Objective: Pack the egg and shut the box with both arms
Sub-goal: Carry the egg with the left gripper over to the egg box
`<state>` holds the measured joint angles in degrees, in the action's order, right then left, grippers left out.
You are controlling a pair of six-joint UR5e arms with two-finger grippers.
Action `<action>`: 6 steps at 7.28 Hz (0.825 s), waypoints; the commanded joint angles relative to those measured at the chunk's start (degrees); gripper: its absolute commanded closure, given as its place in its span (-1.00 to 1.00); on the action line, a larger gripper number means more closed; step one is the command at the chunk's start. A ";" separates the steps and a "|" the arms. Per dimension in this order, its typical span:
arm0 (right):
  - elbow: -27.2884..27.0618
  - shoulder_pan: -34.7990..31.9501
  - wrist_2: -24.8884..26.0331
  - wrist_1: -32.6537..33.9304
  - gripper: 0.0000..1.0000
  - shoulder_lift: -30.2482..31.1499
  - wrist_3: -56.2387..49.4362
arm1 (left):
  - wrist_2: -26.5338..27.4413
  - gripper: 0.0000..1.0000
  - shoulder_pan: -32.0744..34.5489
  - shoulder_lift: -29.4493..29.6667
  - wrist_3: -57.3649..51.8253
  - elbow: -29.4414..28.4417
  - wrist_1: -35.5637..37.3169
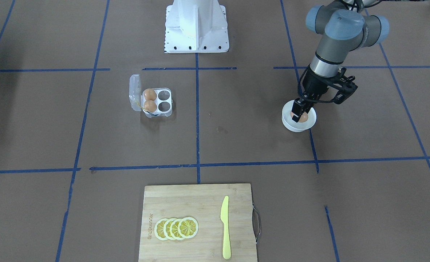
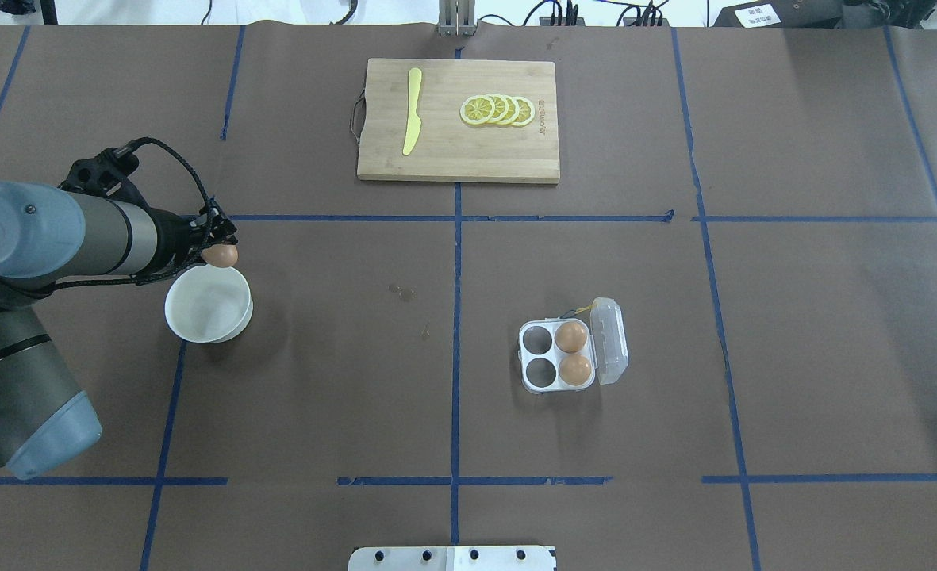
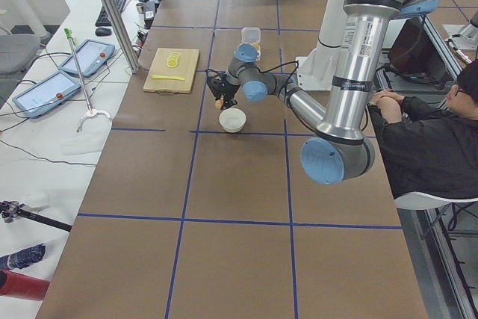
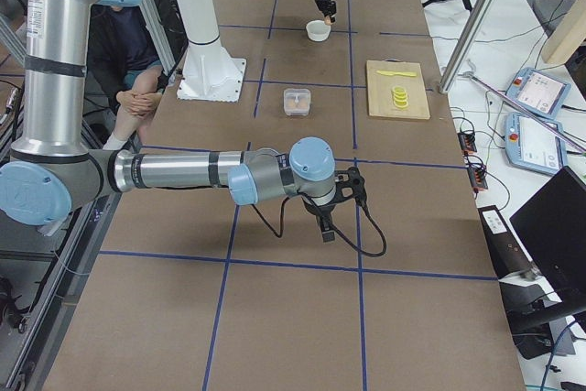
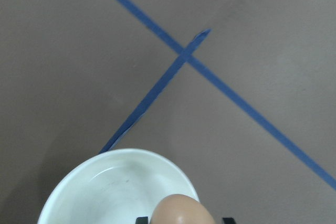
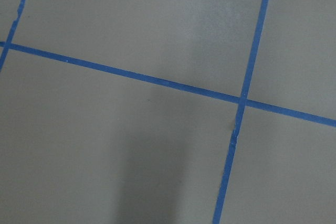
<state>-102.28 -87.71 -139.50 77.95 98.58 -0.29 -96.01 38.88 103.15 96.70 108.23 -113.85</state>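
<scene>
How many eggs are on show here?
3. Two eggs sit side by side in the box; the third egg is held by the left gripper above the white bowl. None seem hidden.

Grey tubular left arm [image 1: 333, 45], light-blue joint caps [image 1: 346, 23], silver wrist band [image 1: 322, 68], black end effector [image 1: 299, 113], white pedestal base [image 1: 196, 27]

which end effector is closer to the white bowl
Left. The left end effector hangs right over the white bowl, shut on the egg. The right end effector is far off, on the other side of the box from the bowl.
</scene>
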 commanded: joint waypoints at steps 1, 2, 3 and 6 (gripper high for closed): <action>0.06 0.00 -0.95 0.01 -1.00 1.08 0.20 | 8.20 1.00 -0.73 7.92 -19.15 -1.08 -1.01; 0.06 -0.09 -0.95 0.01 -1.00 1.26 0.20 | 8.30 1.00 -1.34 10.73 -34.06 -1.35 -3.11; 0.15 -0.35 -1.21 0.01 -1.00 1.52 0.29 | 8.21 1.00 -3.61 12.76 -42.56 -3.70 -13.22; 0.06 -1.58 -2.44 0.10 -1.00 2.40 0.29 | 8.74 1.00 -8.37 14.52 -50.76 -10.67 -35.89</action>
<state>-102.18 -88.80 -141.56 77.98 100.71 0.00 -87.37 32.32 116.37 51.65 98.94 -143.99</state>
